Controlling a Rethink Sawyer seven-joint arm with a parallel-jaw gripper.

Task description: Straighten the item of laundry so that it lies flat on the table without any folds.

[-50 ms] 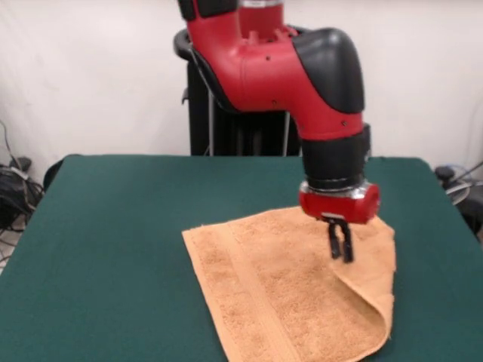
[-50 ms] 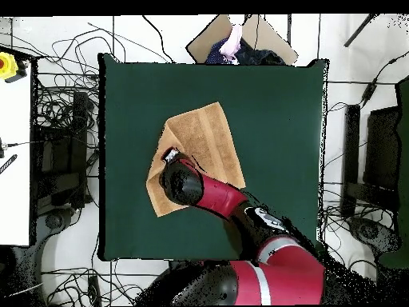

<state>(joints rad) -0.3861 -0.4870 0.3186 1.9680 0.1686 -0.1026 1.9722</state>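
The item of laundry, an orange-tan towel (image 1: 264, 302), lies on the green table (image 1: 113, 226) toward the front right, with a woven band running along its left side. Its right side is folded over on itself, making a rounded fold (image 1: 383, 305) at the front right. My gripper (image 1: 339, 253) points down at a slight tilt over the towel's right half, fingers close together and shut, tips at or just above the cloth. Seen from overhead, the towel (image 2: 204, 140) sits left of the table's (image 2: 279, 120) centre, and the arm covers its lower part and most of the gripper (image 2: 170, 155).
Cables (image 2: 60, 120) and equipment surround the table on the floor. A white bench (image 2: 14, 160) stands to the left in the overhead view. A brown board (image 2: 220, 36) lies beyond the table's top edge there.
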